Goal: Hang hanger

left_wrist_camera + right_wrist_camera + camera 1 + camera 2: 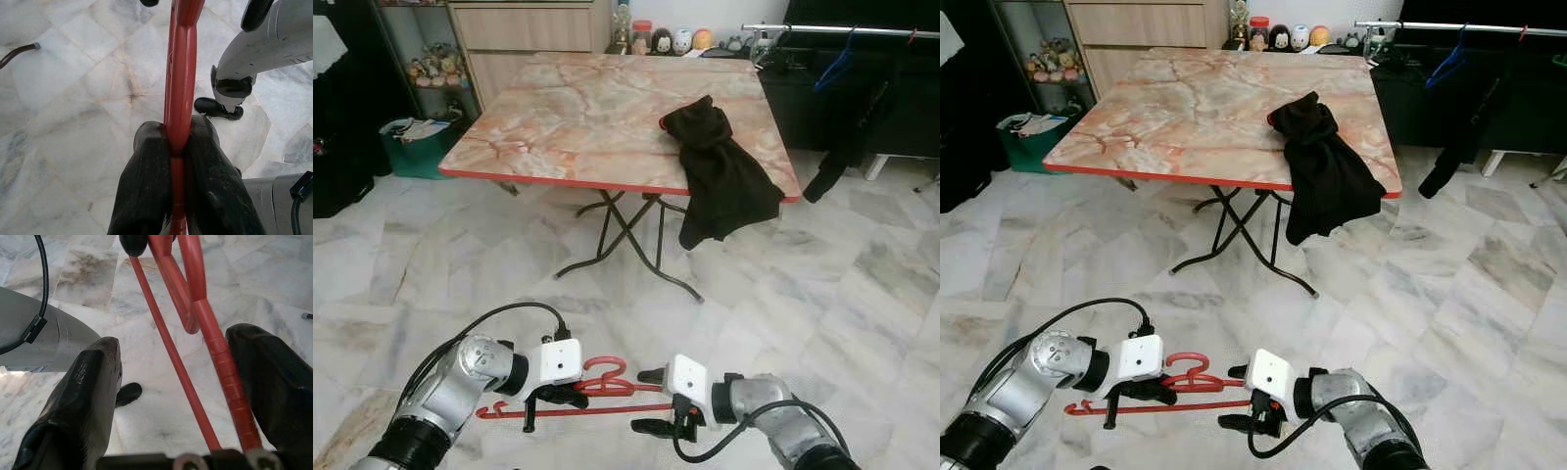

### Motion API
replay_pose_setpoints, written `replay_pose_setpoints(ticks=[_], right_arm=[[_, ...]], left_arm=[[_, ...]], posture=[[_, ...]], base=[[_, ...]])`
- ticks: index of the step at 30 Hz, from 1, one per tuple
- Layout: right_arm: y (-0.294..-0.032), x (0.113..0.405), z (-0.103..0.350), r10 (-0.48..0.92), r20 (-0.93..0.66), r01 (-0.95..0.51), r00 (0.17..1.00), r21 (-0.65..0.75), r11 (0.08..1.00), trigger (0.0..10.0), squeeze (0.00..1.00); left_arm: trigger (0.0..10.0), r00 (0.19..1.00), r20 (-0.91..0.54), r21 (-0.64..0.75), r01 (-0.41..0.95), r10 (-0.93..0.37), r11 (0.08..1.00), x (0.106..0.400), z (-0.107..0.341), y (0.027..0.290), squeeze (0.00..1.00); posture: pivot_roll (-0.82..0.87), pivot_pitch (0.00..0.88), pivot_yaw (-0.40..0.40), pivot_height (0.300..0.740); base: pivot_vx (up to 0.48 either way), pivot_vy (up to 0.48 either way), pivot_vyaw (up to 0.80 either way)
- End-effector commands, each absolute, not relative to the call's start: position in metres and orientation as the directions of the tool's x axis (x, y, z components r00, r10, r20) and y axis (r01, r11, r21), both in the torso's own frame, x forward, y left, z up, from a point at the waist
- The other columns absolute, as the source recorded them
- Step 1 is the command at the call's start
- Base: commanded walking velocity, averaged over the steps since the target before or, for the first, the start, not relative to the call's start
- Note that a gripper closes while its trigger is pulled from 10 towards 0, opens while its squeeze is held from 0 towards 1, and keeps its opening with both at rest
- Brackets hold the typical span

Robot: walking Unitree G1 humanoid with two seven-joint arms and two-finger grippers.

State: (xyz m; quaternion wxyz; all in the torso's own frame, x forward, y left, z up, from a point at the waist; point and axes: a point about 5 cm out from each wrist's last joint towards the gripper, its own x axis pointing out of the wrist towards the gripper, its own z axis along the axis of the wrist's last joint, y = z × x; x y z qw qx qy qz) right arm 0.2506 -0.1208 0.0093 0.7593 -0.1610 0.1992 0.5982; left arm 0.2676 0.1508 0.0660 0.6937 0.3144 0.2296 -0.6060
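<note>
Hanger in hand, not yet hung.
Left gripper point(546, 396) clamps the red hanger point(597, 387) high over the floor; right gripper point(651, 401) straddles it, fingers apart. The rail point(842, 31) remains well apart, beyond the table point(568, 108).

A folding worktop point(568, 117) with a pink marble-patterned top and red edge stands on crossed dark metal legs point(625, 235) over a pale marble-tiled floor point(822, 323); a dark garment point(717, 171) lies on its right side, hanging over the front edge; a green bin point(413, 147) sits at the left beside a wooden cabinet point(524, 34); small figurines point(671, 40) line the far side; dark clothing point(847, 137) hangs at the right.
</note>
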Motion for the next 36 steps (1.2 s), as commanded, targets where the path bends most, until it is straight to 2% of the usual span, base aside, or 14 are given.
replay_pose_setpoints(ticks=[1,17,18,19,23,27,28,29,30,31,36], right_arm=[[-0.12,0.254,0.012,0.845,-0.491,-0.974,0.211,-0.028,0.227,0.0,0.0],[-0.122,0.256,0.011,0.851,-0.472,-0.969,0.23,-0.035,0.243,0.0,0.0],[-0.122,0.257,0.011,0.852,-0.466,-0.967,0.239,-0.037,0.252,2.6,0.0],[-0.123,0.26,0.014,0.854,-0.453,-0.962,0.258,-0.034,0.273,10.0,0.0],[-0.126,0.268,0.023,0.866,-0.424,-0.96,0.265,-0.026,0.28,10.0,0.0],[-0.132,0.276,0.033,0.87,-0.434,-0.971,0.234,-0.057,0.233,10.0,0.0],[-0.133,0.277,0.036,0.872,-0.437,-0.974,0.221,-0.057,0.219,8.7,0.0],[-0.134,0.278,0.037,0.872,-0.439,-0.975,0.216,-0.056,0.213,8.7,0.0],[-0.134,0.279,0.038,0.873,-0.442,-0.978,0.206,-0.056,0.203,2.5,0.0],[-0.135,0.279,0.04,0.875,-0.446,-0.981,0.19,-0.05,0.187,0.0,0.0],[-0.134,0.279,0.041,0.875,-0.466,-0.99,0.133,-0.029,0.135,0.0,0.0]], left_arm=[[10.0,0.168,-0.689,0.179,0.982,-0.706,0.059,0.272,0.074,0.148,0.0],[10.0,0.174,-0.688,0.186,0.981,-0.704,0.061,0.274,0.074,0.146,0.0],[10.0,0.174,-0.688,0.185,0.981,-0.705,0.061,0.274,0.074,0.146,0.0],[10.0,0.173,-0.687,0.185,0.981,-0.706,0.061,0.274,0.074,0.146,0.0],[10.0,0.168,-0.687,0.181,0.982,-0.707,0.058,0.273,0.074,0.146,0.0],[10.0,0.159,-0.693,0.177,0.983,-0.703,0.048,0.273,0.074,0.146,0.0],[10.0,0.158,-0.693,0.176,0.983,-0.703,0.047,0.273,0.074,0.146,0.0],[10.0,0.158,-0.693,0.176,0.983,-0.703,0.047,0.273,0.074,0.146,0.0],[10.0,0.157,-0.693,0.176,0.983,-0.703,0.046,0.273,0.074,0.146,0.0],[10.0,0.156,-0.693,0.176,0.983,-0.704,0.044,0.273,0.074,0.146,0.0],[10.0,0.152,-0.693,0.175,0.984,-0.705,0.04,0.273,0.075,0.145,0.0]], posture=[[-0.04,0.0,-0.007,0.727],[-0.03,0.0,-0.007,0.727],[-0.03,0.0,-0.007,0.727],[-0.03,0.0,-0.006,0.727],[-0.03,0.0,-0.005,0.727],[-0.04,0.0,-0.004,0.727],[-0.04,0.0,-0.004,0.727],[-0.04,0.0,-0.004,0.727],[-0.04,0.0,-0.004,0.727],[-0.04,0.0,-0.004,0.727],[-0.03,0.0,-0.008,0.727]], base=[[0.0,0.0,0.0],[0.0,0.0,0.0],[0.0,0.0,0.0],[0.0,0.0,0.0],[0.0,0.0,0.0],[0.0,0.0,0.0],[0.0,0.0,0.0],[0.0,0.0,0.0],[0.0,0.0,0.0],[0.0,0.0,0.0],[0.0,0.0,0.0]])
